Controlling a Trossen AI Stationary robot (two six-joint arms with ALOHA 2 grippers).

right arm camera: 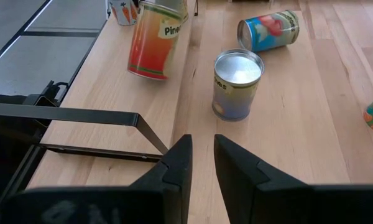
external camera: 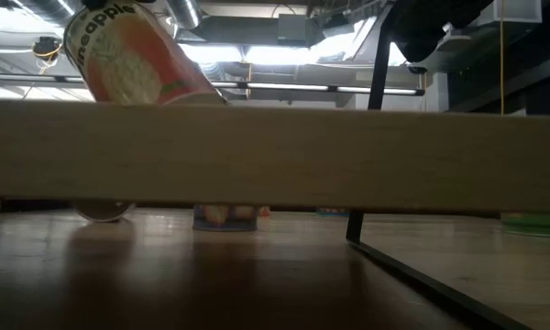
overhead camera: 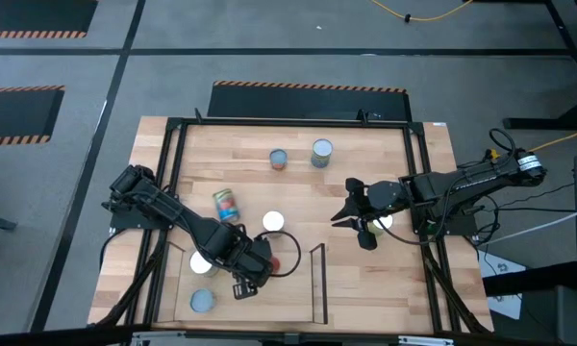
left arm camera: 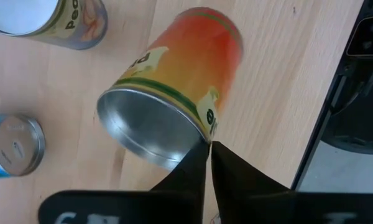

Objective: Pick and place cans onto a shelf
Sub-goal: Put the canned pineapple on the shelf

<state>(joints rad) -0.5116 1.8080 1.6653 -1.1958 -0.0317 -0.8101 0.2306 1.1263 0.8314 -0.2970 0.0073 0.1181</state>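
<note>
My left gripper (overhead camera: 260, 264) is shut on an orange pineapple can (left arm camera: 180, 81) above the shelf (overhead camera: 317, 284) at the table's near left. The can also shows tilted in the low view (external camera: 119, 55) and in the right wrist view (right arm camera: 154, 40). Two more cans stand on the shelf, a white-topped one (overhead camera: 200, 261) and a blue one (overhead camera: 203, 301). On the table, one can (overhead camera: 273, 222) stands upright and another (overhead camera: 227, 205) lies on its side. My right gripper (overhead camera: 351, 213) is open and empty at mid-right, beside a green-labelled can (overhead camera: 380, 224). My left gripper pinches the rim (left arm camera: 205, 138) of the orange can's silver end between its two fingertips. The fingers come from above, slanting. The can is tilted, its silver end up toward the gripper. Whether its lower end touches the shelf board I cannot tell.
Two cans (overhead camera: 279, 159) (overhead camera: 321, 152) stand at the table's far middle. The shelf's black rails (right arm camera: 99, 115) run in front of my right gripper. The table's black frame (overhead camera: 418, 183) borders the wood on both sides.
</note>
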